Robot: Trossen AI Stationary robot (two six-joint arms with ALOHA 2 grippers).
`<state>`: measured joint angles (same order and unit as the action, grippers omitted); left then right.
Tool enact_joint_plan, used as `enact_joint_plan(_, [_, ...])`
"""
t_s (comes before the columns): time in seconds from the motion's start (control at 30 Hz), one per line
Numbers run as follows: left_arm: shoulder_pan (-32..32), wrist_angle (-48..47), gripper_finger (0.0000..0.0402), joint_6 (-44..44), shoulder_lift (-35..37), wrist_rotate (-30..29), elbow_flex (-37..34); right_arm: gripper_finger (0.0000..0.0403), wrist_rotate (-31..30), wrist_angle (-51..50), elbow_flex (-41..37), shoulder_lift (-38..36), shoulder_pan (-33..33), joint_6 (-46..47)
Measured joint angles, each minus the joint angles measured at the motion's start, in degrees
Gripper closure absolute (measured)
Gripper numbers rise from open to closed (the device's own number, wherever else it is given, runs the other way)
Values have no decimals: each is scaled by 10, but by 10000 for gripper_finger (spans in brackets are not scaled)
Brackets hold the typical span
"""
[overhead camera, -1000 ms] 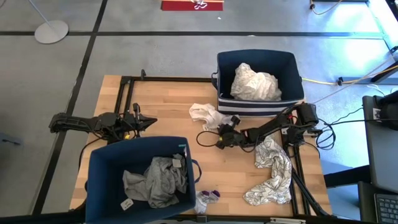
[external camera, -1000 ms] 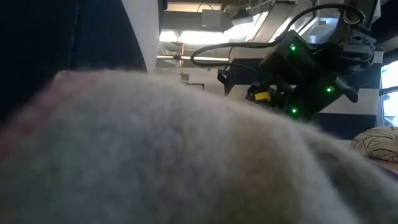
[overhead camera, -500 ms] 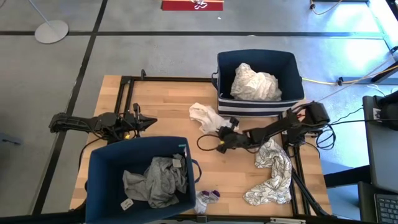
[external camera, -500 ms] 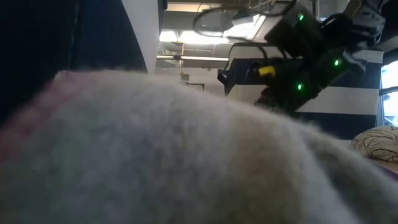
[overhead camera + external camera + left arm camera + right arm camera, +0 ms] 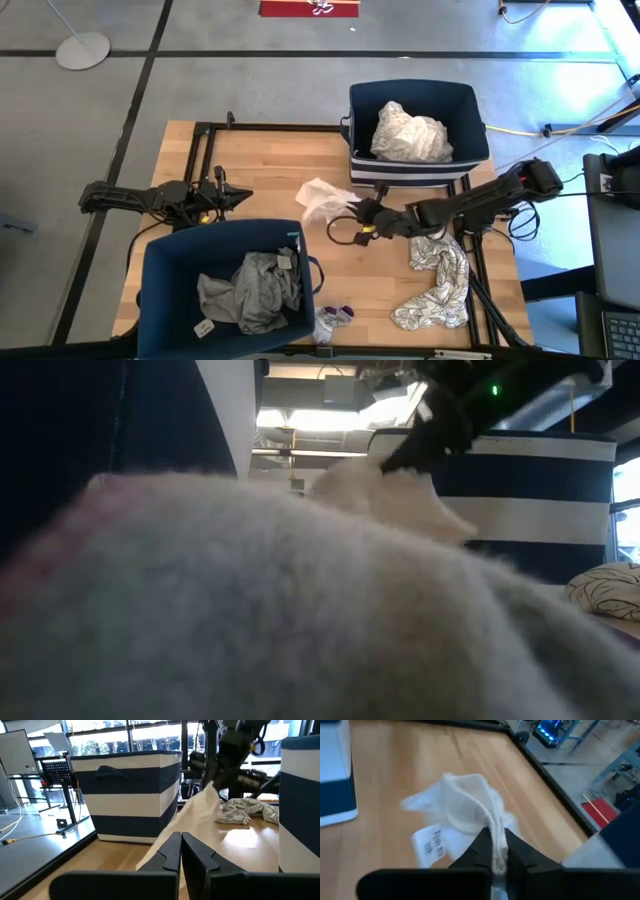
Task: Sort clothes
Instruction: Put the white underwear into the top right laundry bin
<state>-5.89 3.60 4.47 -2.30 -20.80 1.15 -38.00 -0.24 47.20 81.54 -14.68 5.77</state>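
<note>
A white garment [image 5: 322, 198] hangs bunched from my right gripper [image 5: 351, 208], which is shut on it over the table's middle, near the far bin. The left wrist view shows that garment [image 5: 200, 815] trailing down from the gripper; its lower end is hidden behind my left fingers. A white garment with a dark print [image 5: 436, 275] lies crumpled on the table at the right. Another white garment [image 5: 410, 133] lies in the far bin, a grey one [image 5: 250, 290] in the near-left bin. My left gripper [image 5: 246, 196] waits shut at the table's left. My right gripper pinches a bunched fold of the white garment [image 5: 493, 834] between its two fingers. The fingers [image 5: 512, 851] slant down from the table's right side. The cloth hangs slack below and ahead of them, its label [image 5: 432, 846] showing.
The far navy-striped bin [image 5: 470, 100] stands at the back right, the near navy bin [image 5: 160, 290] at the front left. A small purple-and-white piece [image 5: 335, 316] lies at the front edge. Fuzzy grey cloth [image 5: 250, 610] fills most of the low view.
My right gripper has risen, staying shut, and has drawn the white garment up off the table. The garment, which lay spread beside the far bin, now hangs gathered below the fingers.
</note>
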Motion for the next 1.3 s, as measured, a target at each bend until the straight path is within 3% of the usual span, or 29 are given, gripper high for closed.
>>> enact_joint_plan(0.13, [0, -1, 399, 0, 0, 0, 0, 372, -5, -67, 49, -19, 0, -18])
enact_joint_plan(0.4, [0, -5, 399, 0, 0, 0, 0, 381, -76, -171, 174, -33, 1, -95])
enact_joint_plan(0.8, [0, -7, 399, -8, 0, 0, 0, 376, -258, -214, 381, -33, 2, -293])
enact_joint_plan(1.03, [0, -16, 399, -15, 0, 0, 0, 374, -340, -214, 462, -43, 43, -405])
enact_joint_plan(1.3, [0, -16, 399, -15, 0, 0, 0, 373, -356, -279, 474, -96, 144, -397])
